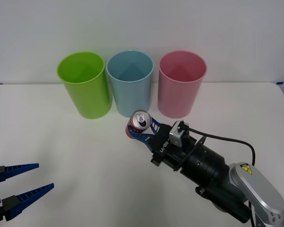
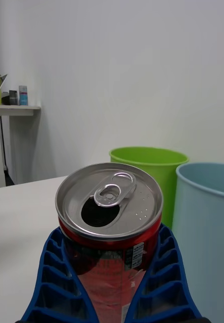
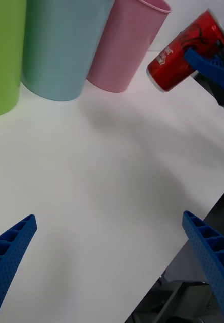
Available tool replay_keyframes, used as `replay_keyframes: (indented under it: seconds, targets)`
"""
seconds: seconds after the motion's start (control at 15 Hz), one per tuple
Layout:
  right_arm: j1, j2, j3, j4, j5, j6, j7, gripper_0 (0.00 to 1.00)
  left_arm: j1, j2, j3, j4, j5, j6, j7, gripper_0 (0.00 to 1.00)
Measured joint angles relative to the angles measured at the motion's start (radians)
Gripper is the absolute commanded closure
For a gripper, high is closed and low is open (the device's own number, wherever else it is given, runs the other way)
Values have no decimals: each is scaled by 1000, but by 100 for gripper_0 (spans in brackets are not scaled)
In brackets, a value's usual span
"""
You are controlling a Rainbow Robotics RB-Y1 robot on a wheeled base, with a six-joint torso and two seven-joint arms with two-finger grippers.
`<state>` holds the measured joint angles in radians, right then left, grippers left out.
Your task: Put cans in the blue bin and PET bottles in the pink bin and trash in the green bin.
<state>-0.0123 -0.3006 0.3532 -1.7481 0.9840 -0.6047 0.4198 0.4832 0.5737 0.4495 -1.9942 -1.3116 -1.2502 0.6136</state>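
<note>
green bin [image 1: 84,85] left | blue bin [image 1: 130,82] middle | pink bin [image 1: 181,83] right

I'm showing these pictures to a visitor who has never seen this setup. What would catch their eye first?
Probably the red can, gripped in the right gripper and lifted off the white table just in front of the blue bin. Next, the bright row at the table's far edge: green bin on the left, blue in the middle, pink bin on the right. The left gripper waits open at the near left corner.

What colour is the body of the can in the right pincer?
Red, with a silver top; the can shows best in the right wrist view.
</note>
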Motion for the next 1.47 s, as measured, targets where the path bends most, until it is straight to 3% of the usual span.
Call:
replay_keyframes:
  seconds: [0.33, 0.6, 1.2, 1.47]
  targets:
    - [-7, 0, -62, -82, -4, 12, -26, 100, 0, 0, 0, 0, 0, 0, 0, 0]
    - [-70, 12, -64, -96, 0, 103, -53, 100, 0, 0, 0, 0, 0, 0, 0, 0]
    - [-268, 44, -28, -68, 305, 313, -405, 100, 0, 0, 0, 0, 0, 0, 0, 0]
    - [-377, 45, -28, 36, 346, 349, -478, 100, 0, 0, 0, 0, 0, 0, 0, 0]
